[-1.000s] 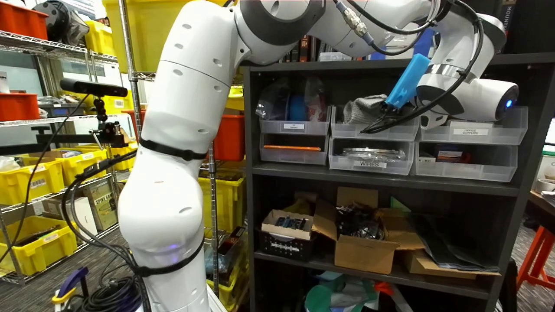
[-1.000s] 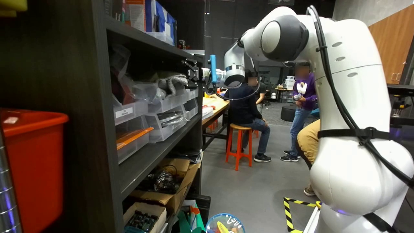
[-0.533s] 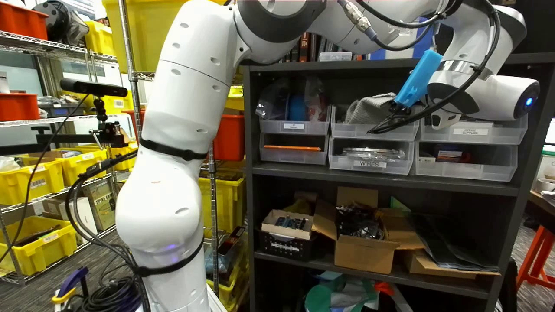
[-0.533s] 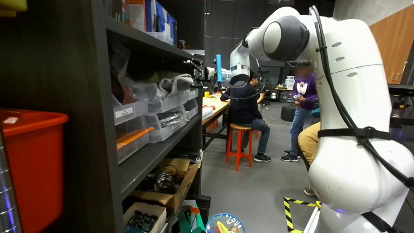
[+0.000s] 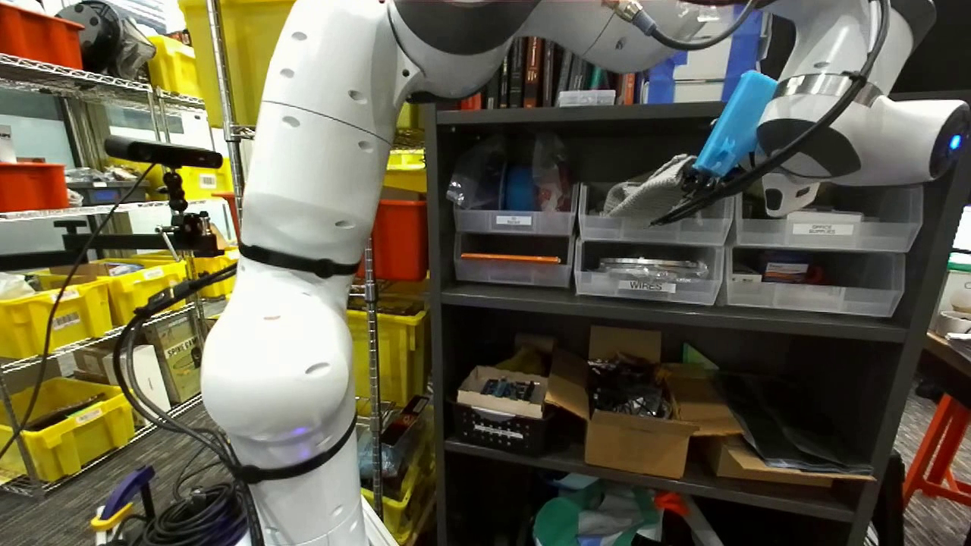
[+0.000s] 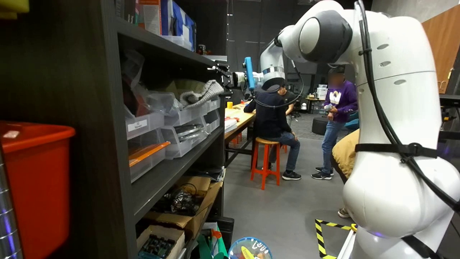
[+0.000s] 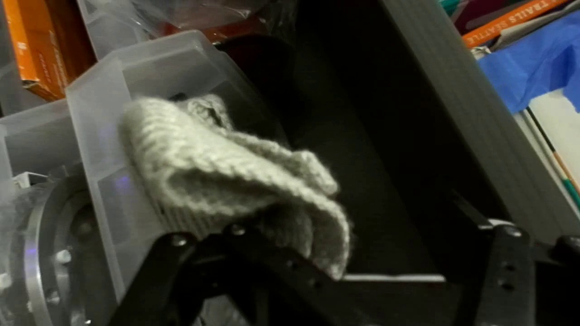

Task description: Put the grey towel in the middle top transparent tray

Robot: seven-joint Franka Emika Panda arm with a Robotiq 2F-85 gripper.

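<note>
The grey towel [image 5: 645,191] lies bunched in the middle top transparent tray [image 5: 656,230], its near edge raised over the front lip. In an exterior view the towel [image 6: 206,94] reaches out from the tray [image 6: 190,116] up to my gripper [image 6: 221,80]. In the wrist view my gripper [image 7: 353,235] is open, its fingers wide apart. The towel [image 7: 204,158] lies against or over the left-hand finger, not across the gap; I cannot tell whether it is caught there. The tray's wall [image 7: 104,149] shows left of the towel. That finger's tip is hidden by the towel.
Similar bins stand at left [image 5: 514,221] and right [image 5: 827,230]. The "WIRES" bin [image 5: 648,287] sits directly below. The upper shelf board [image 5: 576,115] runs above the bins. A table and seated people are behind the arm in an exterior view.
My gripper has drawn back out from the shelf, to the right. The towel's near edge has moved outward with it; the rest stays in the tray.
</note>
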